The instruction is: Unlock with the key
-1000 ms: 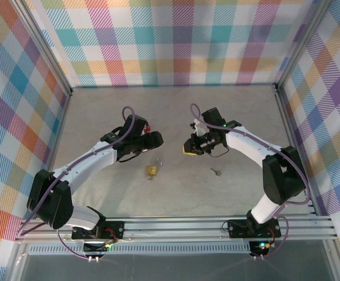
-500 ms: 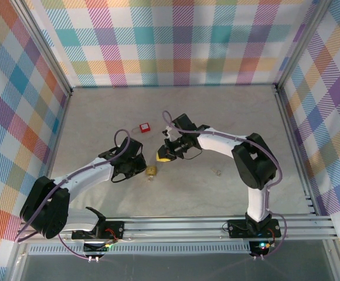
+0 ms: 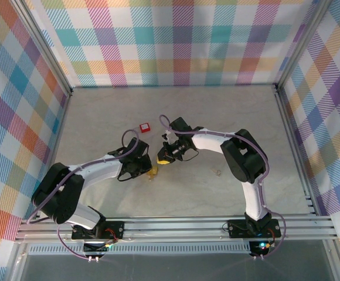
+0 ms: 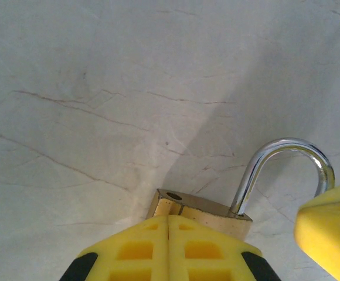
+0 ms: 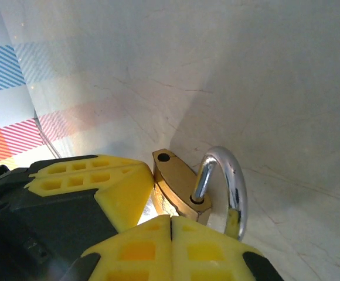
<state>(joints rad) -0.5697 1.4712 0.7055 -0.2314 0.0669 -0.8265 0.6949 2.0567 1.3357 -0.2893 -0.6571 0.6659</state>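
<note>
A brass padlock [image 3: 153,171] lies on the marbled table, its chrome shackle [image 4: 284,153] swung out of the body so that one hole in the top shows empty. My left gripper [image 4: 169,218] is shut, its yellow fingertips pressed together against the padlock's [image 4: 200,209] side, with nothing between them. My right gripper [image 5: 170,218] is shut too, its tips against the padlock [image 5: 179,182] next to the shackle [image 5: 231,175]. From above, the left gripper [image 3: 145,168] and right gripper [image 3: 163,159] meet over the lock. The small key [image 3: 218,172] lies loose on the table to the right.
A small red block [image 3: 145,126] sits on the table behind the grippers. Checked walls stand on three sides, with an aluminium rail [image 3: 176,225] along the near edge. The left gripper's yellow fingers [image 5: 94,178] crowd the padlock's left side in the right wrist view.
Both arms have closed in on the padlock, the right one moving a little left. The left gripper has shut and slid up to the lock.
</note>
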